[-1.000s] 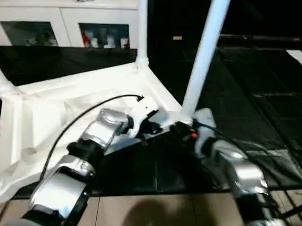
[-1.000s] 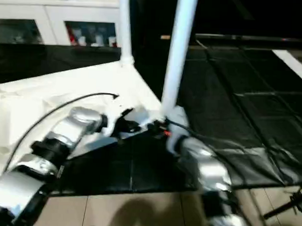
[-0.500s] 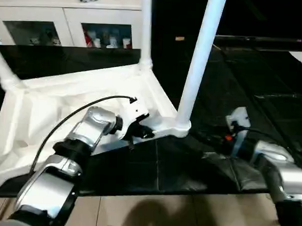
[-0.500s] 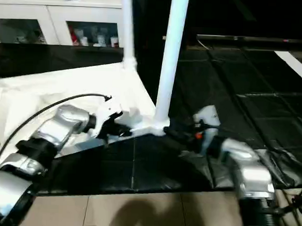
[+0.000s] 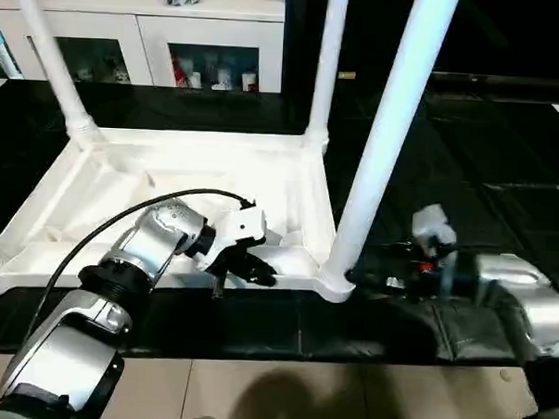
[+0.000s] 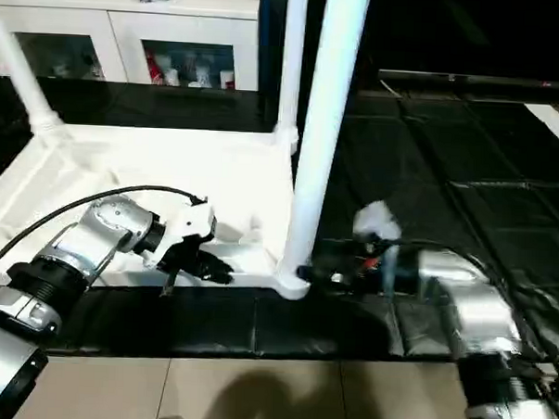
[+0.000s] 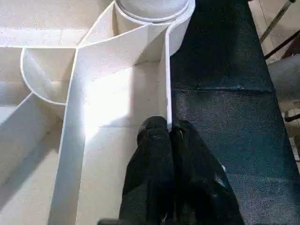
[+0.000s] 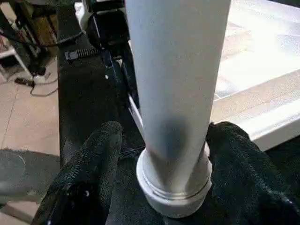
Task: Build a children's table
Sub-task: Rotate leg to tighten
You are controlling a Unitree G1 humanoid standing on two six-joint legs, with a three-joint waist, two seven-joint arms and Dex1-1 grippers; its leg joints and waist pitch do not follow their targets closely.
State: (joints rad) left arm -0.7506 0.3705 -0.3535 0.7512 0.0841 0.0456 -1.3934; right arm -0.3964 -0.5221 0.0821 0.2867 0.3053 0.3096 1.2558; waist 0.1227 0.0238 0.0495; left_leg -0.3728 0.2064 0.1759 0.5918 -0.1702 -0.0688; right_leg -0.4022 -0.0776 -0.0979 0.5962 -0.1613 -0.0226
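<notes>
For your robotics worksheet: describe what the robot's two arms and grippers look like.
Both forearms are silver metal with black joint rings. A black cable loops over the left arm. The left gripper and right gripper have black fingers on white wrist housings; the right wrist carries a small red marking.

table top: black covering | floor: beige tiles [image 5: 345,398] | back: white glass-door cabinet [image 5: 175,47], small items inside | right: white strip [image 6: 552,119] | background dark
</notes>
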